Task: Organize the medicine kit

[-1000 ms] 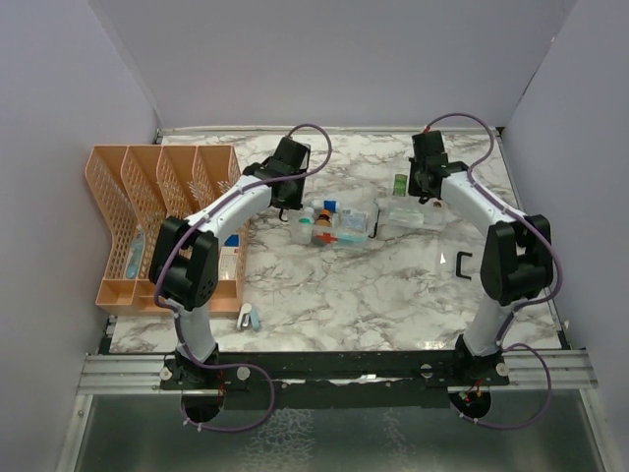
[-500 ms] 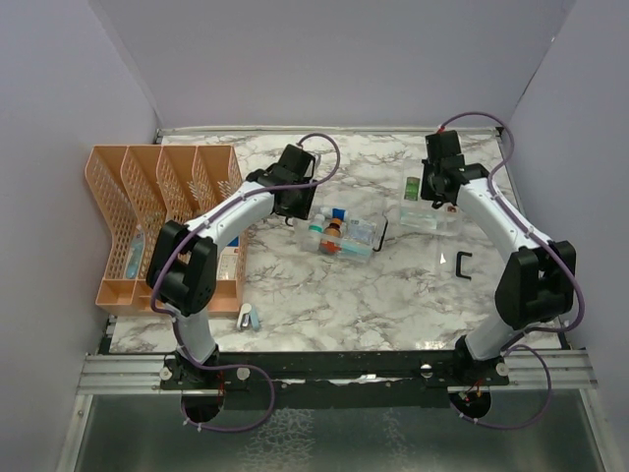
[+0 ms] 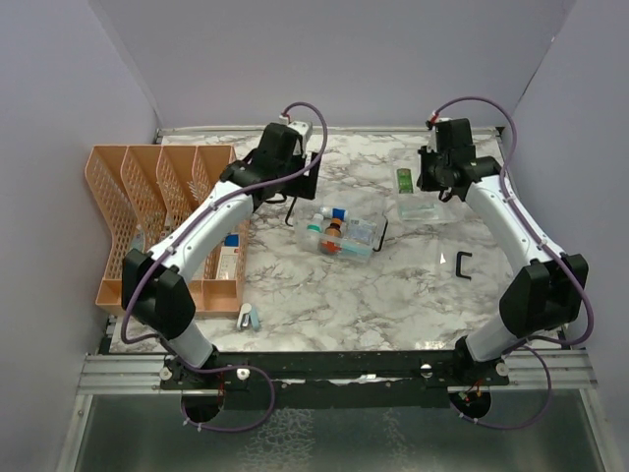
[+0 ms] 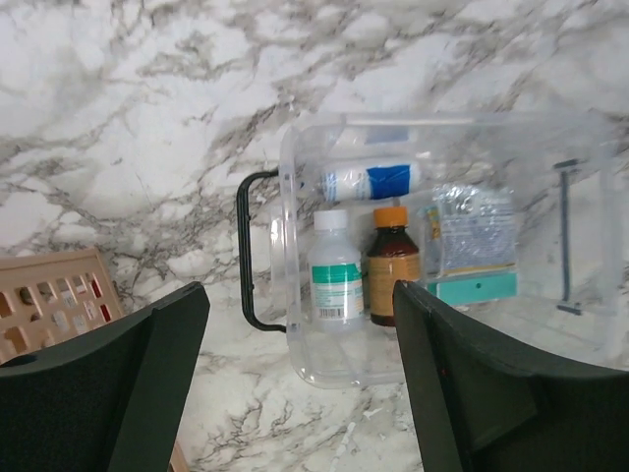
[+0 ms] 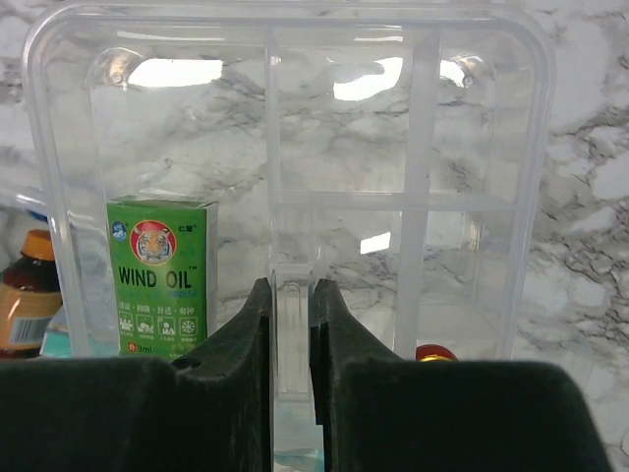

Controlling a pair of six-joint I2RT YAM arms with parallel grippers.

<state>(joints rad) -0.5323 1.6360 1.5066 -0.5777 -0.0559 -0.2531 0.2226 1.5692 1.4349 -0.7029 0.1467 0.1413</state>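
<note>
One medicine kit (image 3: 369, 248) sits roughly mid-table on the marble, lid off, and it's a small see-through plastic box with a black handle (image 4: 244, 251) at each end. You can read the contents straight through the walls. There's a white bottle (image 4: 336, 270) with a teal label, a brown bottle (image 4: 392, 261) with an orange cap right beside it, a white tube (image 4: 364, 182) with a blue band lying across behind those two, and some foil-looking packets (image 4: 472, 236) further along.

The left gripper (image 4: 300, 295) hangs above the kit's left end with its jaws spread wide, nothing between them and not touching the box.

The right gripper (image 5: 291, 295) is off toward the far right of the table, well apart from the kit. Its fingers (image 5: 246, 344) are pinched tight on a thin rib of a clear tray (image 5: 472, 118) with dividers moulded in. Can't tell if that's the kit's lid or an insert, tbh. Through the plastic you can see a little green box (image 5: 162, 275) marked WIND OIL inside the tray.

An orange lattice organizer (image 3: 157, 216) lines the left edge, and a loose black clip (image 3: 463, 265) lies near the right arm.
</note>
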